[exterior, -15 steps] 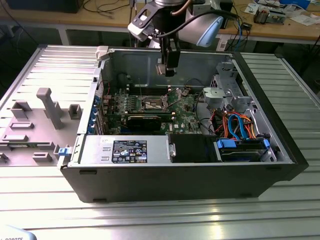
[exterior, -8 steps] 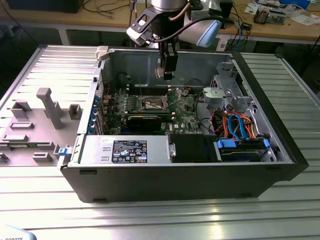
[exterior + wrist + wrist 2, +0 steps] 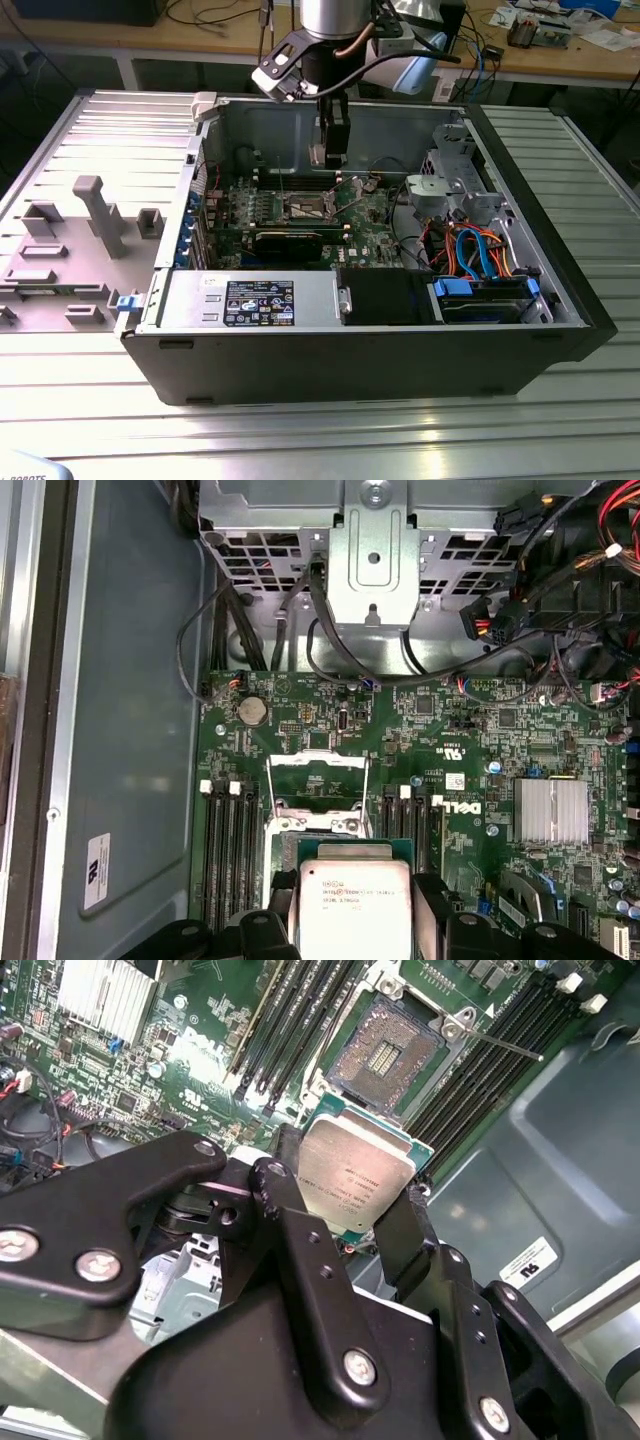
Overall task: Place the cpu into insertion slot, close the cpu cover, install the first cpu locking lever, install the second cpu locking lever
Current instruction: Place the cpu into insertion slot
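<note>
Inside the computer case, near the bare insertion slot but clear of it, we see the hand gripping the cpu by two opposite edges, a light, stiff, smooth chip we judge fragile underneath and best held there.

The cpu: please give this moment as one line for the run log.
gripper: shut on cpu | cpu: held clear of insertion slot, not seated | insertion slot: uncovered, empty

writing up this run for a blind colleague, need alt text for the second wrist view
The gripper holds the cpu by opposite edges over a green motherboard. Beyond the chip sits the uncovered insertion slot, with rows of memory slots on both sides.
</note>
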### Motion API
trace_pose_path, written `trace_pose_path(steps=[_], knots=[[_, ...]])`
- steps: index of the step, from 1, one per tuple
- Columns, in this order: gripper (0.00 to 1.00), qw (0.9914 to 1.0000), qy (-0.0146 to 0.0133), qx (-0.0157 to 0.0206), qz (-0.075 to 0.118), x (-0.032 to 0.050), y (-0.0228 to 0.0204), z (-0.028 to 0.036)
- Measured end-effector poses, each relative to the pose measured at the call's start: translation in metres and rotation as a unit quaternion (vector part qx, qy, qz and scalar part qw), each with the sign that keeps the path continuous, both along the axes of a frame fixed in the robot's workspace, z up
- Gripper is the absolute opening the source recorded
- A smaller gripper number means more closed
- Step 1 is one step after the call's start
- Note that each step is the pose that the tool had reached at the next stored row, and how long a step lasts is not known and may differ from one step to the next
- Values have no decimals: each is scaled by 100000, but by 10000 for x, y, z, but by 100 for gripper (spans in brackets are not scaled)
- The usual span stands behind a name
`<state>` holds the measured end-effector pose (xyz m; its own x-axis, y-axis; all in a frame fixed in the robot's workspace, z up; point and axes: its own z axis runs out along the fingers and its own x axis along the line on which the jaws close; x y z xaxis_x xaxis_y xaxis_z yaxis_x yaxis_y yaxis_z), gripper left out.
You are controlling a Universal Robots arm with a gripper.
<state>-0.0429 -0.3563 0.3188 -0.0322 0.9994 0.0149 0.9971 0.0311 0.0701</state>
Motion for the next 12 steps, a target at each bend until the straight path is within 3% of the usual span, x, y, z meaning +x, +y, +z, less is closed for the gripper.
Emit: trace_pose_path(steps=[12], knots=[[54, 100000, 2, -64, -4, -8, 0, -47]])
